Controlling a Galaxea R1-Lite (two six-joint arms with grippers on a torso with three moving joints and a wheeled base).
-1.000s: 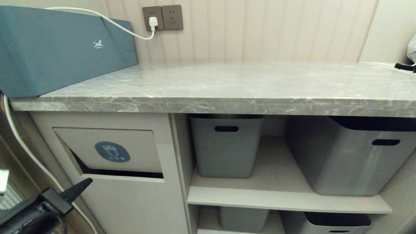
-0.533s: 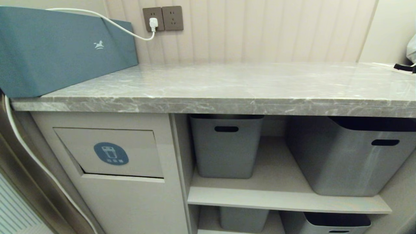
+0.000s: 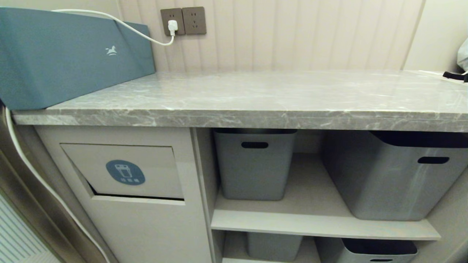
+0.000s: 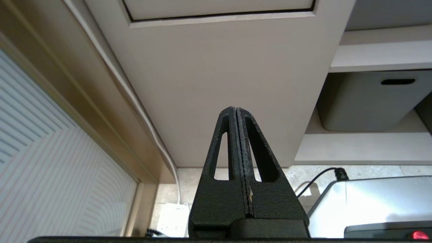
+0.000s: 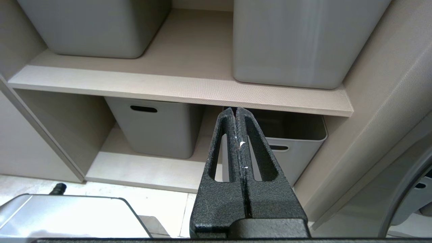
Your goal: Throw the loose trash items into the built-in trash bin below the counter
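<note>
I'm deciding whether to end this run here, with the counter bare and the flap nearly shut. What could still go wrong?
1. The swing flap of the built-in trash bin shows a thin dark gap along its lower edge, so it may not have settled shut.
2. A white cable hangs beside the bin panel, close to the left gripper; the arm could snag it.
3. No bottle shows on the counter, but the bin's inside is hidden, so the drop is unconfirmed.
</note>
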